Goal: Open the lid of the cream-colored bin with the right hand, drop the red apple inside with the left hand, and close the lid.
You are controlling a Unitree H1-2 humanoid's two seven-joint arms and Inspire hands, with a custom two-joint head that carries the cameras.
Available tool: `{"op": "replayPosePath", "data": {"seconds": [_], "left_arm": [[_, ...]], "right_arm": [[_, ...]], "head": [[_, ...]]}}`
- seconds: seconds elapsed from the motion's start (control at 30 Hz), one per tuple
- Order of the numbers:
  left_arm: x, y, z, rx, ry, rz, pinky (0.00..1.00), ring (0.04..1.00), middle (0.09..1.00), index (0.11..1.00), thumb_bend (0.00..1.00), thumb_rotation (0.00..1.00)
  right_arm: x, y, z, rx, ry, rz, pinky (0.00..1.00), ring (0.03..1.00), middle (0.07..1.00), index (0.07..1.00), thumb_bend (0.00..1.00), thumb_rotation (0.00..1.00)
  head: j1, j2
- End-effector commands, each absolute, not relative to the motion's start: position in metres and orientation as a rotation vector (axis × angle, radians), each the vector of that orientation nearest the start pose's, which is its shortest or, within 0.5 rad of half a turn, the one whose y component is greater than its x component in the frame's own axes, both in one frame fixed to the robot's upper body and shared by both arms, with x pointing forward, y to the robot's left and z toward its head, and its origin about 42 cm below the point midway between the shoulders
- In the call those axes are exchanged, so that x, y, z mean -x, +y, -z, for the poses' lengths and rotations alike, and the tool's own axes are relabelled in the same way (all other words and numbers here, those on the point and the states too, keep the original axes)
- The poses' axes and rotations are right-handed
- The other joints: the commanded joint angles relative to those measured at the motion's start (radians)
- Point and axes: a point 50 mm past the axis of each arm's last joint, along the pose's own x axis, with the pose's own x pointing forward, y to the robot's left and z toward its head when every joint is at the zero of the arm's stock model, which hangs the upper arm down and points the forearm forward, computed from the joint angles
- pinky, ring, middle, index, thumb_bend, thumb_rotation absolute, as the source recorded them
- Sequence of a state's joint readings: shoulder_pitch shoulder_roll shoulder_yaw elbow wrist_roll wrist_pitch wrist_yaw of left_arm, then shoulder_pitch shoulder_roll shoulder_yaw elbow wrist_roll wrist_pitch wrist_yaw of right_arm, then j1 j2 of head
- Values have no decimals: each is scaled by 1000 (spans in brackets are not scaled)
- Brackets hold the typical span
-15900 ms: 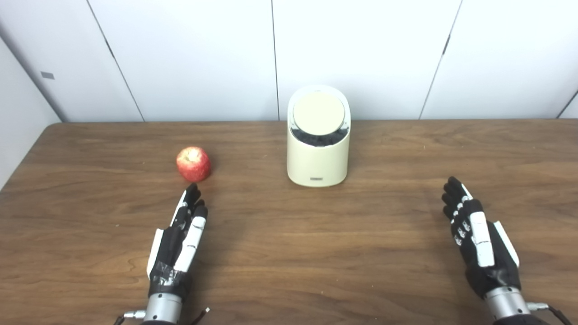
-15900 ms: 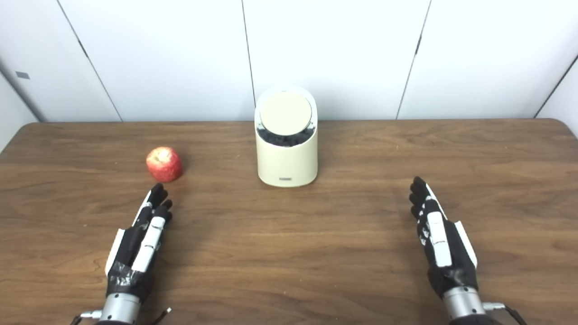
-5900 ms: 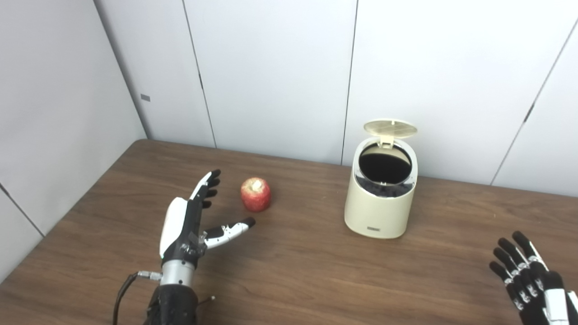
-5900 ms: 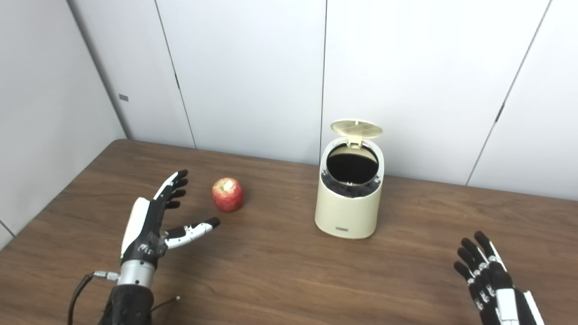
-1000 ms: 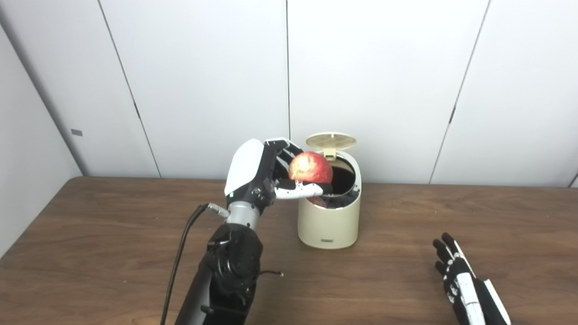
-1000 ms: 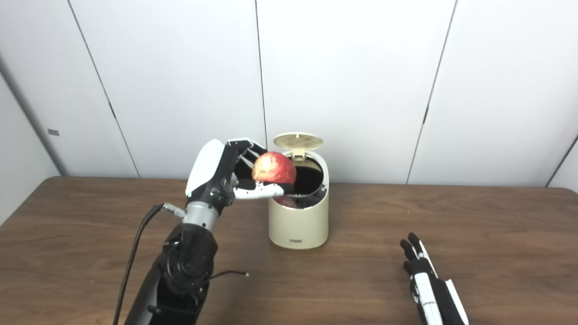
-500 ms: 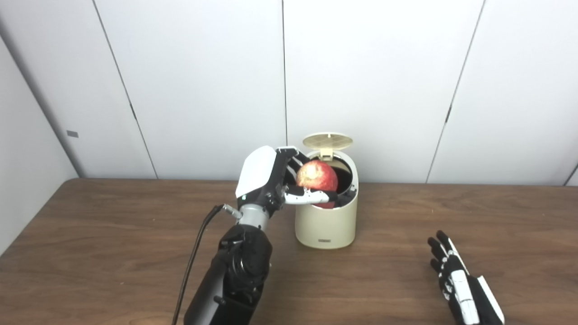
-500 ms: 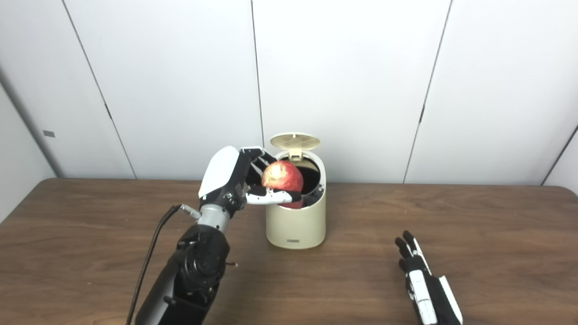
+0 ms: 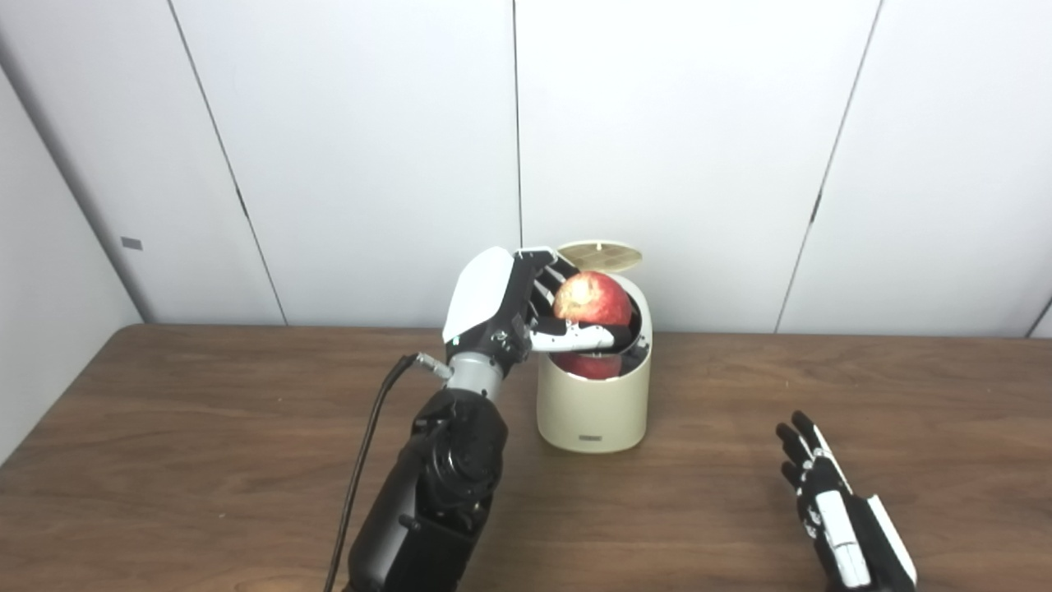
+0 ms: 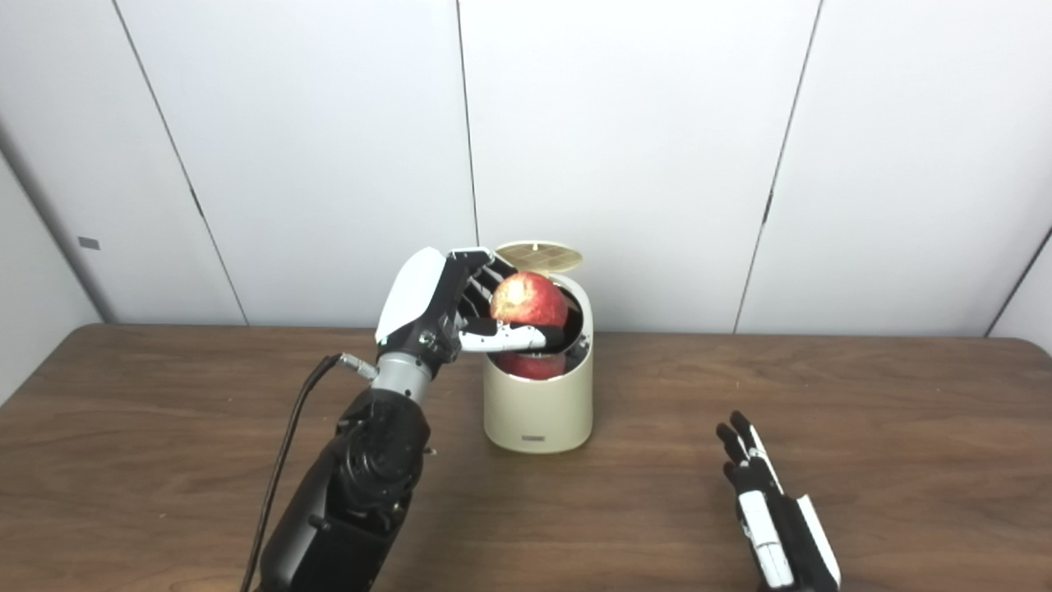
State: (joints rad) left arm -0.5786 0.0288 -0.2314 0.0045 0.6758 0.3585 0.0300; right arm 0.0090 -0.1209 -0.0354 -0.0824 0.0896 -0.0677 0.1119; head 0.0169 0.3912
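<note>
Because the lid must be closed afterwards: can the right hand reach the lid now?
Probably not yet. The left hand holds the red apple over the bin, just before the raised lid; the right hand rests open on the table.

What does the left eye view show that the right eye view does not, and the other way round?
Only the left eye view: a wider strip of the side wall. Only the right eye view: the far right corner of the table. Both: the left robot hand holds the red apple over the open bin, lid up; the right robot hand is open, low at the front.
</note>
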Motion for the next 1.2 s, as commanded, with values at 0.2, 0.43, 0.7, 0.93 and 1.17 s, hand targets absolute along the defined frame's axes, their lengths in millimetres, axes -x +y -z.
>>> {"op": "replayPosePath", "data": {"seconds": [0.2, 0.43, 0.7, 0.93, 1.17], "left_arm": [[-425, 109, -307, -753, -451, -21, 322, 399, 498, 502, 473, 0], [-426, 107, -307, -731, -441, -9, 321, 400, 496, 504, 473, 0], [-435, 105, -295, -744, -415, -11, 335, 407, 503, 490, 474, 0], [-446, 106, -283, -817, -424, -17, 332, 404, 505, 496, 474, 0], [-449, 106, -280, -932, -459, -39, 319, 425, 533, 506, 472, 0]], "right_arm": [[-275, -246, -113, -2, -136, -101, 1000, 1000, 970, 994, 596, 919], [-275, -246, -113, -9, -137, -98, 1000, 1000, 971, 1000, 596, 920], [-273, -246, -112, -41, -129, -99, 1000, 1000, 970, 999, 607, 905], [-273, -246, -111, -77, -128, -97, 1000, 1000, 964, 993, 601, 880], [-274, -248, -110, -86, -145, -108, 1000, 1000, 942, 983, 588, 878]], "head": [[2, -1], [-3, -1], [-9, 1], [-13, 0], [-11, -2]]}}
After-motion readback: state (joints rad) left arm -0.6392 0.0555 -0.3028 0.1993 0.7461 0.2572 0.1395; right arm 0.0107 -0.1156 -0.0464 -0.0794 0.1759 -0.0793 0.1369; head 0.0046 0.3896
